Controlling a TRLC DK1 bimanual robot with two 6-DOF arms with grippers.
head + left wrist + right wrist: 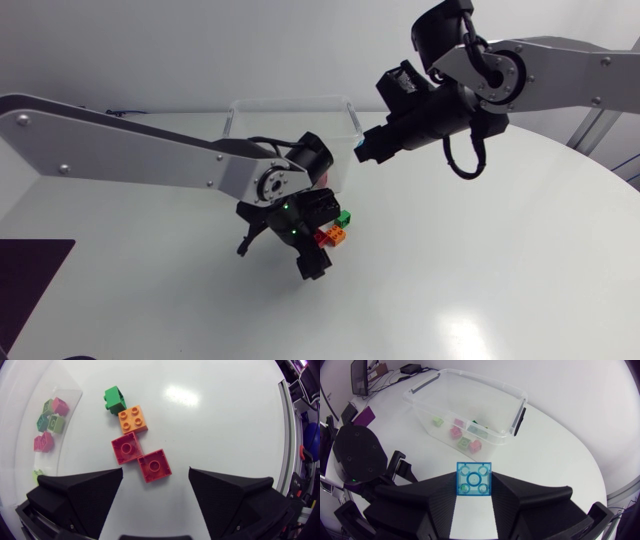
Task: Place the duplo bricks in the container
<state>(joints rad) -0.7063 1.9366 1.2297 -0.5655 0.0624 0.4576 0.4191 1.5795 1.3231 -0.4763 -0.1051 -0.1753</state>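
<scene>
Looks partway done, with several bricks (464, 442) in the container (485, 382), 1 blue brick (474, 479) clamped between the right fingers (520, 495) just beside it, and 4 loose bricks (154, 465) on the bench (225, 420) beneath the wide-open left fingers (85, 487).

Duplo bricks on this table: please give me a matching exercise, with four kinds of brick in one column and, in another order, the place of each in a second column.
Bricks
1. translucent blue square brick
2. orange square brick
3. red square bricks
4. pink bricks

Places
A. on the white table, nearest the open left tool
B. inside the clear plastic container
C. gripped between the fingers of the right tool
D. between a green brick and a red one

Pairs: 1-C, 2-D, 3-A, 4-B
</scene>
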